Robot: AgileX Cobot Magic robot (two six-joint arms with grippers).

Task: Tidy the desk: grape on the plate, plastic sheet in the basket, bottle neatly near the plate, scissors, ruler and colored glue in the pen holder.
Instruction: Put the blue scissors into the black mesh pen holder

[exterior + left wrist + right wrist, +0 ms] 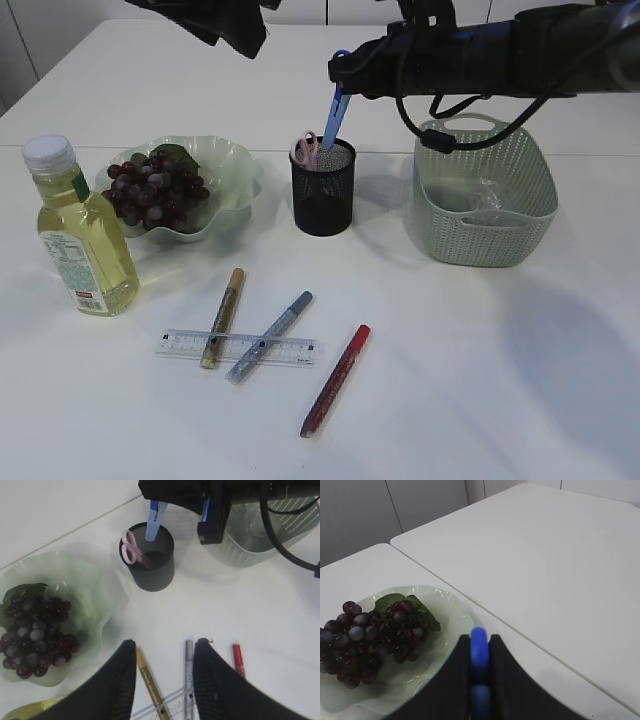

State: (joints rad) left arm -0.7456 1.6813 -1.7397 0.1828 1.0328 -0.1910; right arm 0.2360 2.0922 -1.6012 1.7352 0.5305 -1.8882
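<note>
blue glue pen (335,113) is pinched in the right gripper (342,75), jaws closed on its top end, tip already dipping into the mesh pen holder (323,190). held near upright from the side, probably so it drops straight in past the pink scissors (305,150) already leaning on the holder's left rim. right wrist view shows the blue cap (479,650) squeezed between the two fingers, nothing else of the holder visible there.

left gripper (165,680) hangs partly open and empty above the desk, the gold glue pen (150,684) and silver glue pen (188,675) showing between its fingers; likely lined up for the next pick.

done by the look of it: grapes (150,188) on the green plate (235,170), plastic sheet (488,205) in the basket (440,235), bottle (82,232) upright just beside the plate.

left to do: ruler (290,348) lying across the top of the gold (222,316) and silver (270,336) pens, red glue pen (336,380) near but apart on the right.

room: holder sits between plate and basket with gaps both sides; right arm reaches over the basket, so a straight lift clears it. front of the desk is open around the pens. ruler lies flat and thin, edge will be hard to grab, ruler should come off first.
</note>
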